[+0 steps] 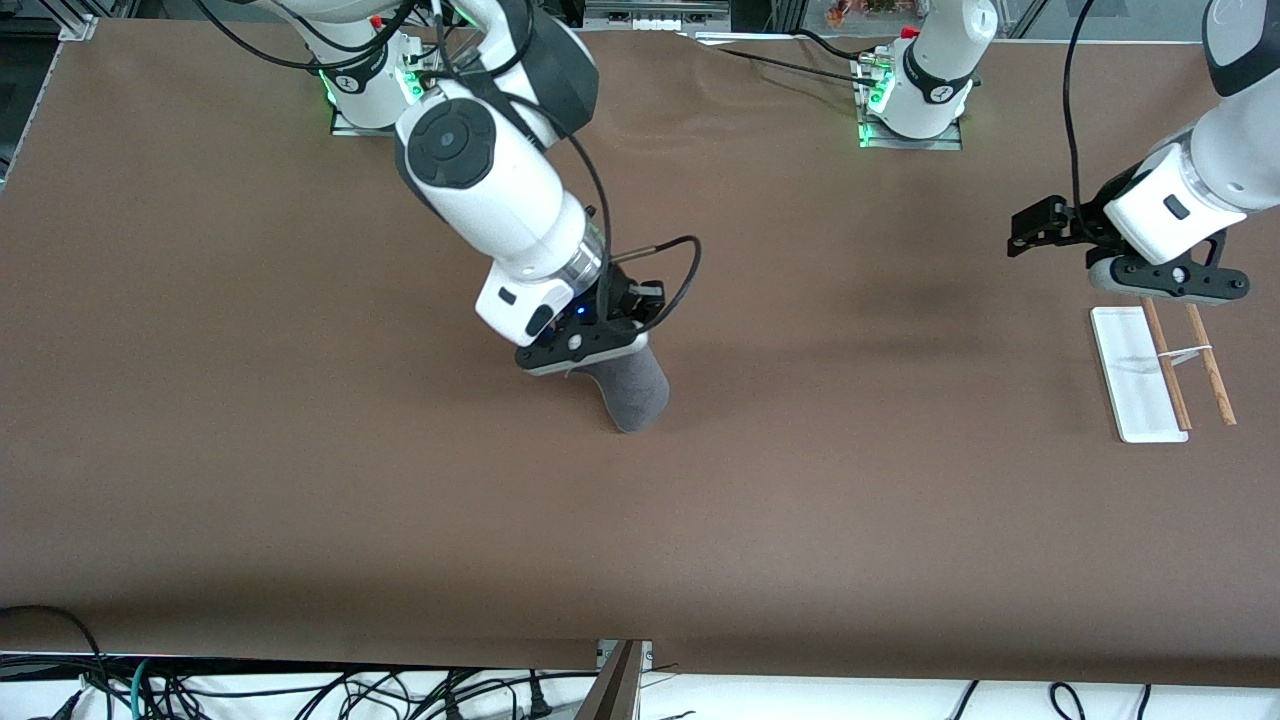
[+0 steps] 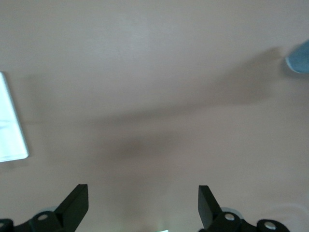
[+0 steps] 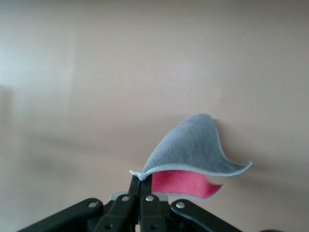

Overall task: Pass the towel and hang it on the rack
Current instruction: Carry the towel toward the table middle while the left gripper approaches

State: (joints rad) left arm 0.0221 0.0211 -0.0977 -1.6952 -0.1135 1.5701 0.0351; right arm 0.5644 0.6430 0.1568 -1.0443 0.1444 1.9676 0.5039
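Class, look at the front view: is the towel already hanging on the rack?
No, the towel hangs from the right hand, apart from the rack.

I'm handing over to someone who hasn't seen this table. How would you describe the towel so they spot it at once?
Start at the brown table and find the right arm reaching into its middle. The right gripper is shut on the towel, which hangs from it over the tabletop. It is the only soft thing here: fuzzy dark grey with a pale stitched edge and a pink-red underside, unlike the white-based rack off to one side of the open left gripper.

surface: brown table [image 1: 300, 480] | on it: rack [image 1: 1140, 375], white base flat, off to one side of the left gripper [image 1: 1165, 290] | towel [image 1: 632, 390] hangs off the table
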